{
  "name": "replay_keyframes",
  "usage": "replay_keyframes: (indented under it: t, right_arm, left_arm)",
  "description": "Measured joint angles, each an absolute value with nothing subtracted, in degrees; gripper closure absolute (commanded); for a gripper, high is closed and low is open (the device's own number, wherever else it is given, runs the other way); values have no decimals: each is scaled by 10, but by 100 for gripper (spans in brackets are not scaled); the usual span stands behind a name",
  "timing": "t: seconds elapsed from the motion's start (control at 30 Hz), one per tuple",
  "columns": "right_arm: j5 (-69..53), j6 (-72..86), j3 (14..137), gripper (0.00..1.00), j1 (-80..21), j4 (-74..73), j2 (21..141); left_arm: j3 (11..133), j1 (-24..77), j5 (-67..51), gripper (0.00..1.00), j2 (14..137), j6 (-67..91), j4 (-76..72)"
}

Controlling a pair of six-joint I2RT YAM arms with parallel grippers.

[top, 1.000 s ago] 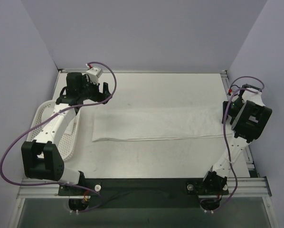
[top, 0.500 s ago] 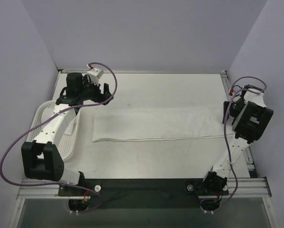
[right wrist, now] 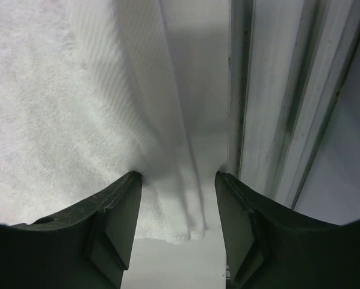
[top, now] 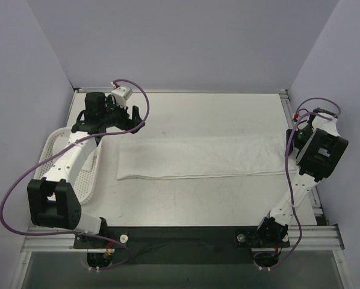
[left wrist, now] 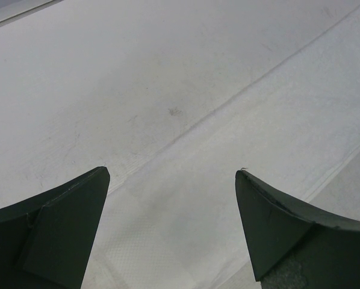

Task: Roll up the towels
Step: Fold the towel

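Observation:
One white towel [top: 198, 156] lies flat and unrolled across the middle of the table, its long side running left to right. My left gripper [top: 133, 118] hovers over the towel's far left corner. In the left wrist view that gripper [left wrist: 171, 171] is wide open, with towel and bare table below it. My right gripper [top: 293, 144] is at the towel's right end. In the right wrist view its jaws [right wrist: 177, 174] stand apart, straddling the end edge of the towel [right wrist: 47, 90]. The left finger [right wrist: 117, 211] rests on the cloth and nothing is pinched.
A white perforated basket [top: 53, 150] sits at the table's left edge under my left arm. A metal rail [right wrist: 270, 90] along the table's right edge runs close beside my right gripper. Grey walls enclose the table on three sides.
My right wrist has shifted slightly to the right, toward the rail. The left arm and the towel have stayed put.

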State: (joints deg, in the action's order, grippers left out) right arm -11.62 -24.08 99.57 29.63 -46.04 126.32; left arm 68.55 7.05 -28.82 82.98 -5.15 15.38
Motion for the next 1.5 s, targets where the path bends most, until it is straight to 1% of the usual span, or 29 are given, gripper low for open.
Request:
replay_keyframes:
  t: [0.17, 0.27, 0.33, 0.37, 0.43, 0.47, 0.5, 0.87, 1.07, 1.17, 1.3, 1.5]
  right_arm:
    - [-115, -239, 997, 51, 291, -463, 1273]
    - [-116, -237, 997, 61, 289, -463, 1274]
    - [-120, -236, 996, 68, 288, -465, 1274]
    - [-122, -235, 995, 76, 288, -466, 1274]
    - [-130, -233, 994, 85, 288, -468, 1274]
    - [-133, -231, 993, 91, 287, -469, 1274]
    - [-136, -231, 992, 100, 286, -470, 1274]
    - [-133, -239, 996, 100, 300, -486, 1261]
    - [-143, -238, 1013, 100, 293, -520, 1190]
    - [-156, -232, 1013, 100, 257, -534, 1141]
    - [-197, -210, 1002, 100, 170, -547, 1095]
    - [-284, -161, 988, 100, 57, -560, 1093]
  left_arm:
    - [686, 70, -288, 3, 835, -53, 154]
    - [686, 70, -288, 3, 838, -54, 154]
    - [686, 70, -288, 3, 840, -56, 154]
    - [686, 70, -288, 3, 840, -56, 154]
    - [686, 70, -288, 3, 841, -58, 154]
    - [686, 70, -288, 3, 841, -59, 154]
    - [686, 70, -288, 3, 841, -60, 154]
    - [696, 68, -284, 3, 851, -46, 168]
    - [761, 54, -281, 3, 908, -13, 227]
    - [777, 50, -272, 3, 929, 1, 255]
    - [777, 44, -268, 3, 931, 11, 286]
    - [771, 29, -272, 3, 929, 33, 307]
